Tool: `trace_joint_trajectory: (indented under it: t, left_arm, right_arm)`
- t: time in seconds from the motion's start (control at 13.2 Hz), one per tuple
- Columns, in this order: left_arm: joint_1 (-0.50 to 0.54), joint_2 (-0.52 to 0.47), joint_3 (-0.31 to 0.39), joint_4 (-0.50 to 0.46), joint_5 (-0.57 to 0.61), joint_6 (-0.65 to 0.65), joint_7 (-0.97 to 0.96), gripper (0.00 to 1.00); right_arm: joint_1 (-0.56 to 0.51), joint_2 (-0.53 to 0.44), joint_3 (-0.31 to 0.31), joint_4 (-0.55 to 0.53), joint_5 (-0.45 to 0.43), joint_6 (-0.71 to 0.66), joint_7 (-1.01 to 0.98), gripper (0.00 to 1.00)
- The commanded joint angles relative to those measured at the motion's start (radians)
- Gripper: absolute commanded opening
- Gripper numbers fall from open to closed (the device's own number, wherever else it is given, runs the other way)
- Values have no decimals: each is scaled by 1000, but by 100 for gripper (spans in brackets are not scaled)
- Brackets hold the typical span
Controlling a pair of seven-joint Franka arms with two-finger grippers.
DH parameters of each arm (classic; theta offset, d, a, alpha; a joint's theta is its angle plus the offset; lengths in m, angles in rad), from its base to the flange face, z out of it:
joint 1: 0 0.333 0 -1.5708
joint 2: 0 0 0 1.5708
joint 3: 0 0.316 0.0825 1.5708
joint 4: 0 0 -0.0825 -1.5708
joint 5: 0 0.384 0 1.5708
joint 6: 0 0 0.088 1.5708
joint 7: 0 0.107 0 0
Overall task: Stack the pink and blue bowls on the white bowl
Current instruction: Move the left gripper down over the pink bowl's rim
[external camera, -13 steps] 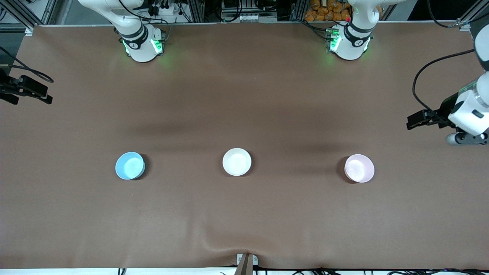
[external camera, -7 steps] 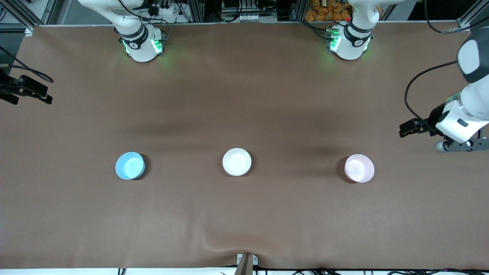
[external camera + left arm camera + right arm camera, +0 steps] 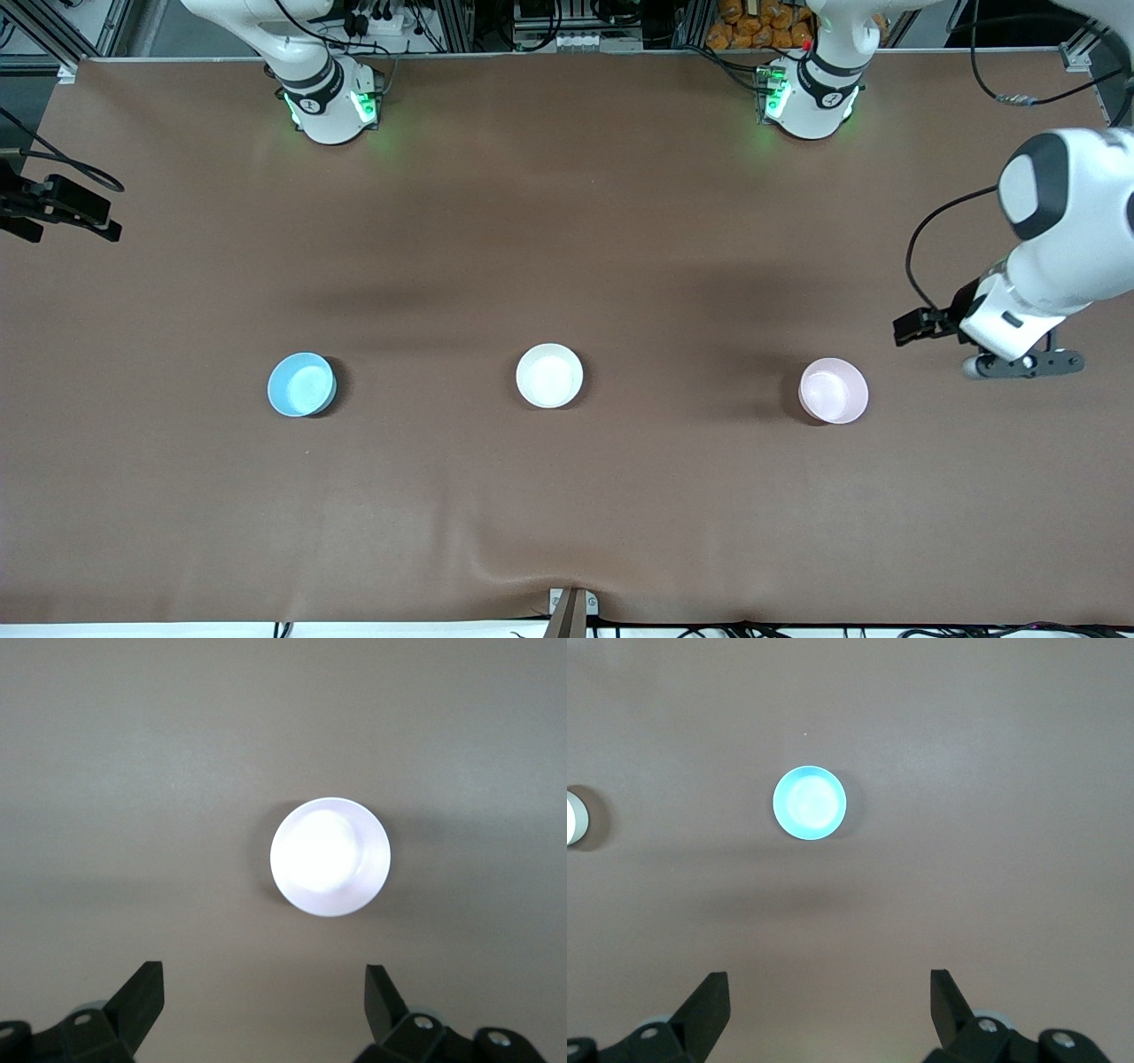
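Note:
Three bowls stand in a row across the brown table: the blue bowl (image 3: 301, 384) toward the right arm's end, the white bowl (image 3: 549, 376) in the middle, the pink bowl (image 3: 833, 391) toward the left arm's end. My left gripper (image 3: 1023, 365) hangs open and empty over bare table beside the pink bowl (image 3: 330, 857), which the left wrist view shows ahead of the gripper (image 3: 264, 979). My right gripper (image 3: 830, 983) is open, empty and high up, looking down on the blue bowl (image 3: 810, 804) and the white bowl's edge (image 3: 574, 817). In the front view only a black part of the right hand (image 3: 62, 206) shows.
The two robot bases (image 3: 330, 106) (image 3: 811, 102) stand at the table's edge farthest from the front camera. A wrinkle in the table cover (image 3: 532, 567) and a small bracket (image 3: 571, 607) lie at the edge nearest it.
The left arm has swung in from the table's end toward the pink bowl, its gripper still open. The right arm and all three bowls have stayed put.

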Motion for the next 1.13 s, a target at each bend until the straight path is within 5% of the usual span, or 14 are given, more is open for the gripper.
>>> trace_joint_trajectory:
  t: [0.0,1.06]
  left_arm:
    - [16,22,-5,-62,-1,123,13,100]
    - [48,275,-11,-117,-8,487,-5,95]
  right_arm:
    - [-4,7,3,21,0,-11,3,100]
    - [-5,7,3,21,0,-11,3,100]
